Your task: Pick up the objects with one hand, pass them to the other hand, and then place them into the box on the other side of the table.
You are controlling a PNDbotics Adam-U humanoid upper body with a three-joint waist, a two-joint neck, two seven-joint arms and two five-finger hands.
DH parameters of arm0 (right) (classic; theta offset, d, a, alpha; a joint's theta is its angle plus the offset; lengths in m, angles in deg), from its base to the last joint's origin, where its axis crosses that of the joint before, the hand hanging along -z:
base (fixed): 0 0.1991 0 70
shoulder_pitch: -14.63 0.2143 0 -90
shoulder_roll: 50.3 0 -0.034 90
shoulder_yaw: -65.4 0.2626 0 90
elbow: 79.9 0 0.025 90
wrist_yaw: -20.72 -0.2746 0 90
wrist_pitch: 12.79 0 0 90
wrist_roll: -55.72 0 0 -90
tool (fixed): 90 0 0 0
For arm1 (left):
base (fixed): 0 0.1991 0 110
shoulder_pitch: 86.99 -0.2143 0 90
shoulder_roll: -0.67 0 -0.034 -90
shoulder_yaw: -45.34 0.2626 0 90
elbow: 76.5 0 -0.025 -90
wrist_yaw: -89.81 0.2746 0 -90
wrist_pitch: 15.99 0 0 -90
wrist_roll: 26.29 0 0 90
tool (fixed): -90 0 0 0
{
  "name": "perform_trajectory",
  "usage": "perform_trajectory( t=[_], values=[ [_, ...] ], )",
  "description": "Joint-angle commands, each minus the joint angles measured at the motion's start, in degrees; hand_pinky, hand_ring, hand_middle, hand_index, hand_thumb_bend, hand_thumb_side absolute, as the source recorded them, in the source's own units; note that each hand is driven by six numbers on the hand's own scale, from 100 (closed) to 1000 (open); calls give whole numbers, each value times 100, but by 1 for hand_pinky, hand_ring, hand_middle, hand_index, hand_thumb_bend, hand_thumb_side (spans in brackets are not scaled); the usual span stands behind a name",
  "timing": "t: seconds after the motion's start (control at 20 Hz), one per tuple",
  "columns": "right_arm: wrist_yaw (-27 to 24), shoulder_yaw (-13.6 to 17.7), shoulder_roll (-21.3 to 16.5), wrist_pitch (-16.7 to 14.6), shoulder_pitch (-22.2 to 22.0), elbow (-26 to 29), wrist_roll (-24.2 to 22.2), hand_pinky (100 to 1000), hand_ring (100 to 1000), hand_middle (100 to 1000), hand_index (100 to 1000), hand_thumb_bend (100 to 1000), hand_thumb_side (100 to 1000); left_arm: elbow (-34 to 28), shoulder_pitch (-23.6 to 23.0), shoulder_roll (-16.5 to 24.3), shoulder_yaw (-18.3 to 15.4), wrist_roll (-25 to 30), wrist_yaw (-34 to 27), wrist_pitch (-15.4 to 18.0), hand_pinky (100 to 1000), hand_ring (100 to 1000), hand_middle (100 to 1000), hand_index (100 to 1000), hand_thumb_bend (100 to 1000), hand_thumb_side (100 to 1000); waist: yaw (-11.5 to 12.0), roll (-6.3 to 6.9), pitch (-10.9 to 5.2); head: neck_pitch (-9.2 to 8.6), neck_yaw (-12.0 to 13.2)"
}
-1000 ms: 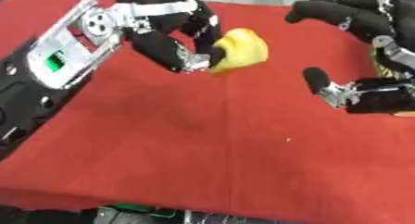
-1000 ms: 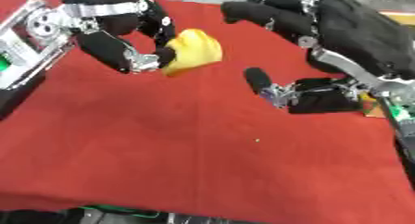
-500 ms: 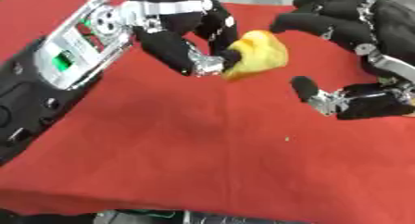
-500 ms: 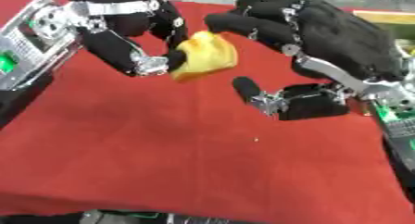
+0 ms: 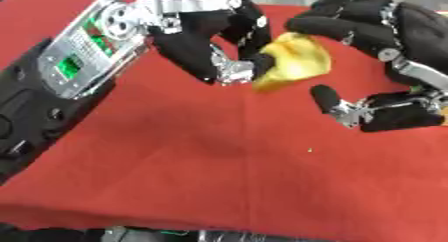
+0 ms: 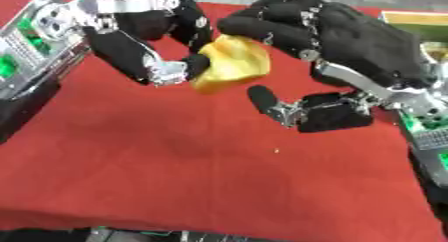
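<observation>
Left eye view: the left hand [image 5: 214, 46] fingers [image 5: 254, 33] are pinching the yellow object [image 5: 293, 61] up above the red table [image 5: 219, 161], offering it sideways. The right hand [image 6: 350, 41] is curling over the object's far side, thumb spread below, probably closing in for the handoff.

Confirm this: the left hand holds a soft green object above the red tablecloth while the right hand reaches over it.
Not quite: the soft object is yellow, not green, as the right eye view shows. The left hand does hold it above the red tablecloth, with the right hand reaching over.
</observation>
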Motion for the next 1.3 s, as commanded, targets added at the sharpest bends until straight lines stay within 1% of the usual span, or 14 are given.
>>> perform_trajectory(
  t=[0.05, 0.3, 0.45, 0.5, 0.55, 0.6, 0.65, 0.8, 0.9, 1.05, 1.1, 1.2, 1.25, 1.3],
  values=[
    [21, 38, -46, 52, 90, 118, 57, 894, 794, 859, 1000, 100, 201, -130, 132, 24, -34, 55, -53, -72, 582, 493, 379, 540, 100, 285, -6, 90, -92, 1, 10],
    [118, 36, -35, 106, 86, 118, 152, 892, 788, 832, 1000, 100, 202, -150, 137, -8, 29, 186, -83, -176, 582, 492, 378, 539, 100, 284, -3, 89, -86, 8, -2],
    [170, 23, -26, 122, 77, 118, 180, 888, 777, 756, 1000, 100, 202, -181, 150, -19, 35, 237, -102, -204, 582, 493, 378, 538, 100, 285, -2, 90, -84, 11, 4],
    [184, 20, -25, 124, 75, 118, 187, 888, 777, 756, 1000, 100, 202, -191, 153, -21, 32, 242, -107, -209, 582, 493, 378, 538, 100, 285, -1, 90, -85, 11, 4],
    [192, 18, -23, 125, 74, 118, 201, 883, 759, 654, 989, 100, 202, -200, 157, -23, 26, 243, -112, -212, 583, 493, 378, 538, 100, 285, 0, 90, -87, 11, 2],
    [197, 17, -23, 125, 72, 118, 222, 883, 759, 654, 989, 100, 202, -207, 158, -24, 21, 242, -117, -215, 583, 493, 378, 538, 100, 285, 1, 91, -88, 11, 2],
    [198, 19, -21, 126, 72, 118, 256, 872, 728, 567, 959, 100, 200, -213, 159, -24, 18, 242, -121, -218, 583, 493, 378, 539, 100, 285, 3, 91, -90, 10, 2],
    [193, 31, -19, 143, 67, 118, 451, 857, 679, 491, 920, 100, 198, -229, 164, -36, 13, 249, -134, -228, 583, 493, 377, 539, 100, 285, 8, 88, -94, 12, -3],
    [208, 30, -18, 169, 56, 118, 601, 850, 658, 466, 905, 100, 198, -240, 170, -44, 10, 254, -145, -232, 583, 492, 377, 538, 100, 286, 13, 85, -95, 18, -5],
    [198, 22, -8, 216, 40, 118, 842, 820, 586, 378, 843, 100, 187, -259, 182, -60, 4, 261, -170, -237, 583, 492, 377, 538, 100, 287, 18, 80, -95, 28, -11],
    [184, 21, -3, 235, 35, 118, 936, 818, 582, 373, 839, 100, 183, -271, 188, -65, 5, 261, -176, -242, 583, 492, 377, 538, 100, 287, 20, 79, -95, 31, -10],
    [149, 16, 5, 282, 26, 118, 1137, 797, 540, 321, 802, 100, 137, -308, 197, -70, 16, 247, -179, -273, 583, 494, 379, 541, 100, 285, 21, 78, -96, 33, -7],
    [121, 11, 7, 309, 22, 118, 1253, 778, 507, 275, 768, 100, 100, -329, 201, -68, 24, 236, -174, -299, 585, 499, 385, 547, 100, 282, 21, 78, -96, 33, -7],
    [90, 6, 5, 337, 18, 118, 1368, 773, 499, 263, 760, 100, 100, -346, 203, -64, 31, 225, -167, -325, 585, 501, 388, 550, 100, 282, 20, 78, -97, 33, -7]
  ],
)
